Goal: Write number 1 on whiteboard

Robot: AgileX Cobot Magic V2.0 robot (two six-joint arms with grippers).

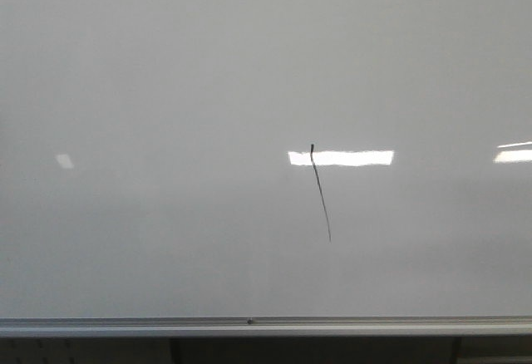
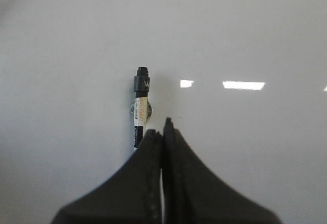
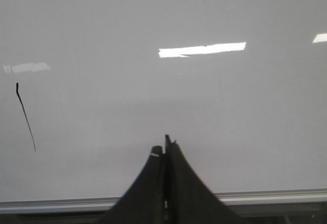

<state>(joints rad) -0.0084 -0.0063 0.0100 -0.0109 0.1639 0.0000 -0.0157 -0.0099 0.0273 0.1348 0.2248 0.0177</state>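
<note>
We see the stroke (image 1: 320, 191) right of middle on the whiteboard (image 1: 166, 73), near-vertical, thick end up, foot slanting right; our left gripper (image 2: 162, 132) is closed, empty, the marker upright on the board beyond it; the right gripper (image 3: 164, 150) is closed, empty.

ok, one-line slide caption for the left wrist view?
Left gripper shut and empty, a marker upright on the whiteboard beyond it.
</note>
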